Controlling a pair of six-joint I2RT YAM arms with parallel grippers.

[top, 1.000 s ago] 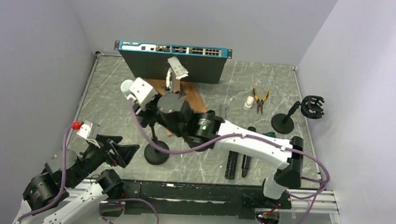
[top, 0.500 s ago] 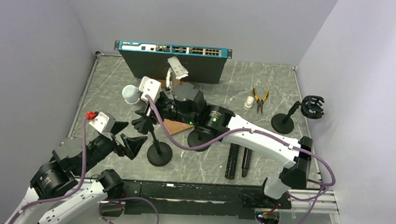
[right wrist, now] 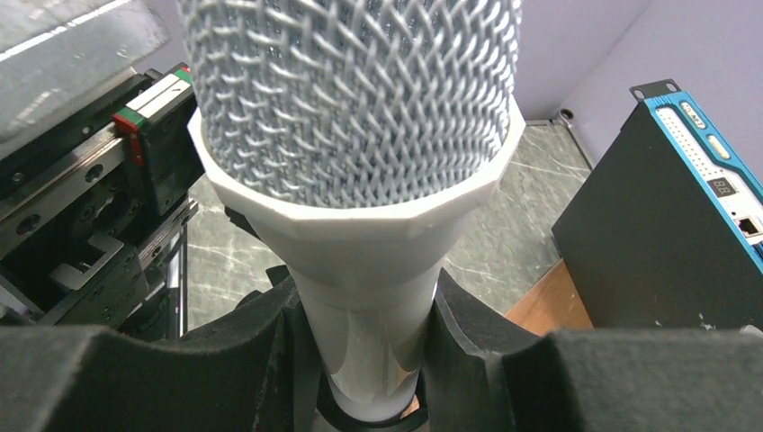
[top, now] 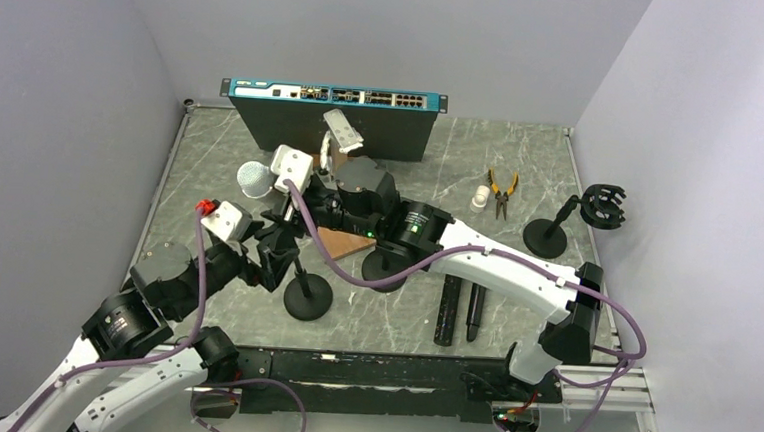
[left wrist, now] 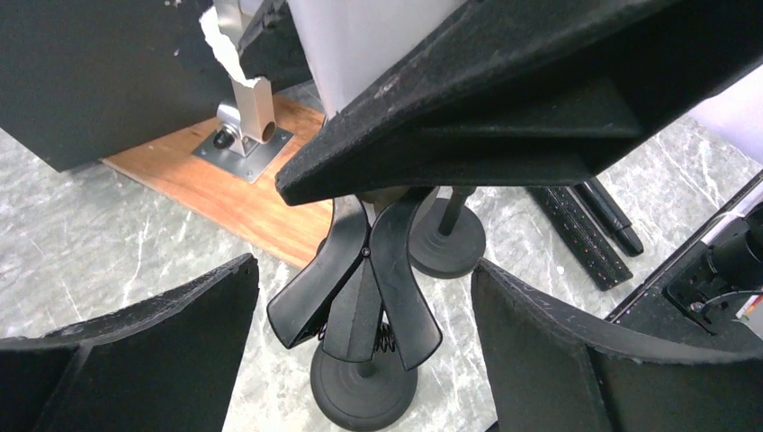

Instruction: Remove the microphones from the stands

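A robotics lab test cell.
A left arm [top: 126, 321] and a right arm [top: 515, 272] are bolted to a rail [top: 389, 369] at the edge of a marble-patterned desk [top: 532, 155]. Plain lilac walls [top: 369, 35] box it in, with unrelated props laid out: a network switch [top: 335, 96] and pliers [top: 501, 191].

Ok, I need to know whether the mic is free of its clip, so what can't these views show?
Microphone handle: right wrist view, buried in the right gripper and cut by the bottom edge.
Clip mouth: left wrist view, hidden behind the right gripper's underside.
Mic-to-clip contact: top view, covered by the right arm's wrist camera.
Network switch labels: top view, too small to read.
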